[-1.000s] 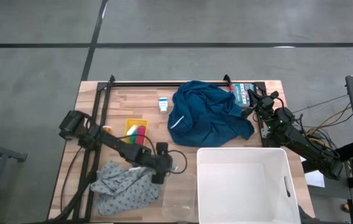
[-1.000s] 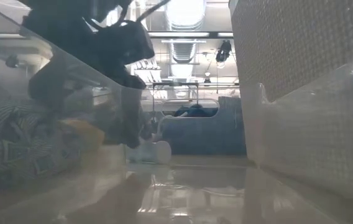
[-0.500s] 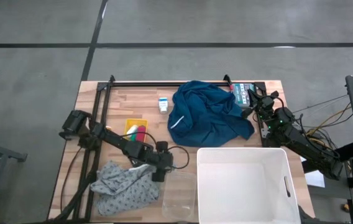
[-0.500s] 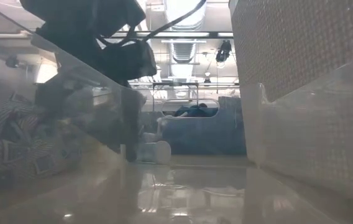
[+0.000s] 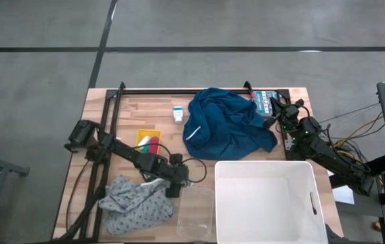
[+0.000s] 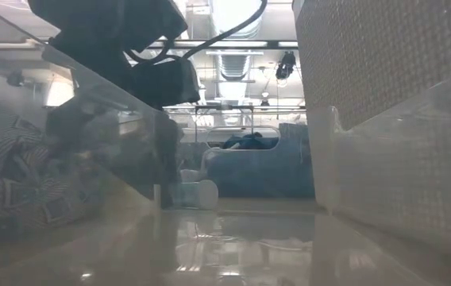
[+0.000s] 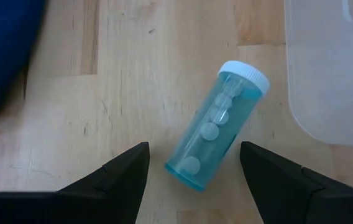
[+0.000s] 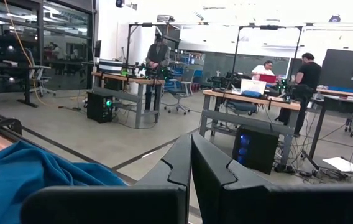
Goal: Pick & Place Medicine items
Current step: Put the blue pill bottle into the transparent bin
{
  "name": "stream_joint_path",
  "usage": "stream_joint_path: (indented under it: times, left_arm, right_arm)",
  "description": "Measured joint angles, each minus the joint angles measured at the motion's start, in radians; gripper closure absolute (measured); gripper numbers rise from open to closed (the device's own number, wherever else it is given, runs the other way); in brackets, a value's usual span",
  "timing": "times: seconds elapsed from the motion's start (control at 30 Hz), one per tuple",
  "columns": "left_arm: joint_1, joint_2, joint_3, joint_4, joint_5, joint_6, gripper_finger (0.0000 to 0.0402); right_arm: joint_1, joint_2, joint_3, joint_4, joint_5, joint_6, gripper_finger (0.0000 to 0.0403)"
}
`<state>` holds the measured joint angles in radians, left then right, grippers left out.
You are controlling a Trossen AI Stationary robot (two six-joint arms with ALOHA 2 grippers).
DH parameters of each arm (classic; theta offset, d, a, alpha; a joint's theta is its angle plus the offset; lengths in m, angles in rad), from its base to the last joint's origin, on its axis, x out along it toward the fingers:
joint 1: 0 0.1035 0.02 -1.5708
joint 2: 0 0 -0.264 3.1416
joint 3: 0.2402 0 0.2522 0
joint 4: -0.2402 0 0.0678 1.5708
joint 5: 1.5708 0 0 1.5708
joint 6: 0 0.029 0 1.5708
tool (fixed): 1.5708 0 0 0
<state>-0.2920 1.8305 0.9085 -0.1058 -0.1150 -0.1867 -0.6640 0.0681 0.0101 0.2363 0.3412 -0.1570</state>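
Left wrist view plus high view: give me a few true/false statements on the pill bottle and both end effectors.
1. The pill bottle lies on its side on the wood. True.
2. Its cap is orange. False: the cap is white and the body is clear blue, with round tablets inside.
3. The left end effector is open, one finger on each side of the bottle's base. True.
4. The bottle is inside the white bin. False: it lies on the table beside a clear plastic container.
5. The right end effector is holding the blue cloth. False: its fingers are shut on nothing, parked at the table's far right edge.
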Motion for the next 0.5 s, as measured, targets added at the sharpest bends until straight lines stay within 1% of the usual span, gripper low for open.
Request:
stream_joint_path:
  times: [0.5]
  left_arm:
    - [0.000,-0.001,0.002,0.024,0.000,0.011,0.0229]
  right_arm:
    - [0.000,0.000,0.000,0.000,0.000,0.000,0.0394]
